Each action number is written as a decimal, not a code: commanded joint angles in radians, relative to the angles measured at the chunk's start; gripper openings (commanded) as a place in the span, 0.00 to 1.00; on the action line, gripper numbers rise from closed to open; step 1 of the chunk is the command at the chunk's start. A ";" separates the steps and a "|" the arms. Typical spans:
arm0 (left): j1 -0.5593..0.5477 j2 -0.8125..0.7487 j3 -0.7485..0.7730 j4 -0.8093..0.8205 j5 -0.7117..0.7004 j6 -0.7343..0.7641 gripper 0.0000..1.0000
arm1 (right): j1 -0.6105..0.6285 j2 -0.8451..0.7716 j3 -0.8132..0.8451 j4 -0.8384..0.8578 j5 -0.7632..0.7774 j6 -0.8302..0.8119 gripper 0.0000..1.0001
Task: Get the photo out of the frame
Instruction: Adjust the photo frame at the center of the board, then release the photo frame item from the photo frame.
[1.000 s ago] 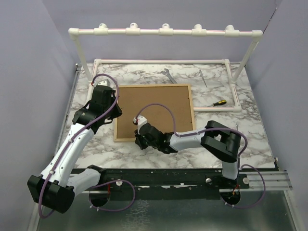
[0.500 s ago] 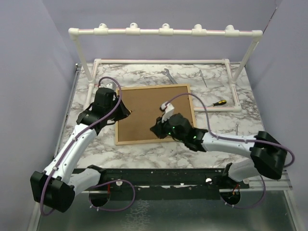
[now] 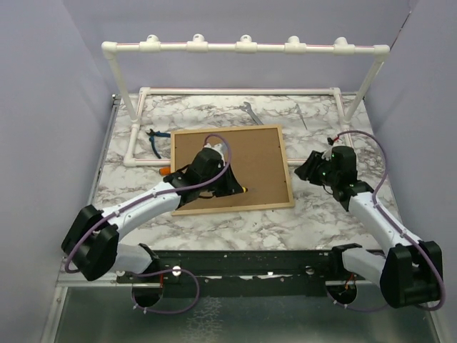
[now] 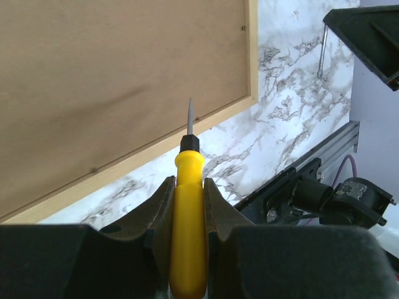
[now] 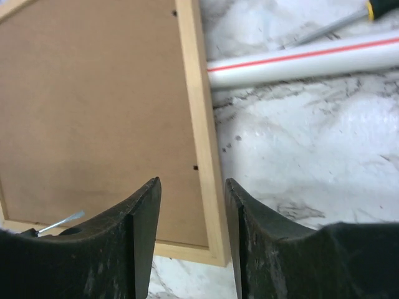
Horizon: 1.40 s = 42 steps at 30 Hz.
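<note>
The frame (image 3: 250,161) lies face down on the marble table, its brown fibreboard back up, so the photo is hidden. My left gripper (image 3: 239,189) reaches over the frame's near part and is shut on a yellow screwdriver (image 4: 188,205). The screwdriver's tip points at the frame (image 4: 124,75) near its wooden edge. My right gripper (image 3: 311,170) hovers just beyond the frame's right side. In the right wrist view the right gripper (image 5: 191,184) stands open above the edging of the frame (image 5: 93,112), with nothing between its fingers.
A white PVC pipe rack (image 3: 243,47) stands at the back, and its base pipe (image 5: 299,59) runs close to the frame's right edge. A second screwdriver (image 5: 374,9) lies past that pipe. Blue-handled pliers (image 3: 153,137) lie left of the frame and a wrench (image 3: 251,111) behind it. A hex key (image 4: 321,53) lies right.
The left arm swung right, over the frame, with the screwdriver. The right arm drew back from the frame's near edge to its right side, and its jaws opened.
</note>
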<state>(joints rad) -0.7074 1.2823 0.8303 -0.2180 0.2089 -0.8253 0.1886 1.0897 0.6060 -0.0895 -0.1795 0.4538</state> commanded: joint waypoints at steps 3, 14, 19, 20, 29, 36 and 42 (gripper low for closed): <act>-0.072 0.120 0.073 0.209 -0.047 -0.066 0.00 | -0.094 0.048 -0.049 -0.048 -0.187 0.015 0.49; -0.077 0.296 0.161 0.299 0.006 -0.061 0.00 | -0.141 0.280 -0.066 0.229 -0.384 0.062 0.40; -0.073 0.365 0.207 0.301 0.012 -0.061 0.00 | -0.142 0.351 -0.074 0.305 -0.415 0.076 0.36; -0.072 0.379 0.217 0.303 0.017 -0.062 0.00 | -0.142 0.360 -0.077 0.313 -0.419 0.081 0.35; -0.061 0.472 0.259 0.313 0.058 -0.101 0.00 | -0.141 0.378 -0.095 0.352 -0.419 0.091 0.24; -0.050 0.482 0.258 0.312 0.090 -0.110 0.00 | -0.142 0.408 -0.091 0.336 -0.459 0.083 0.23; -0.049 0.499 0.263 0.312 0.116 -0.116 0.00 | -0.142 0.421 -0.079 0.323 -0.455 0.078 0.23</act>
<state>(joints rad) -0.7586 1.7554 1.0660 0.0731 0.2790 -0.9318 0.0444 1.4845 0.5201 0.2310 -0.5880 0.5339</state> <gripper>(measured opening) 0.214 0.230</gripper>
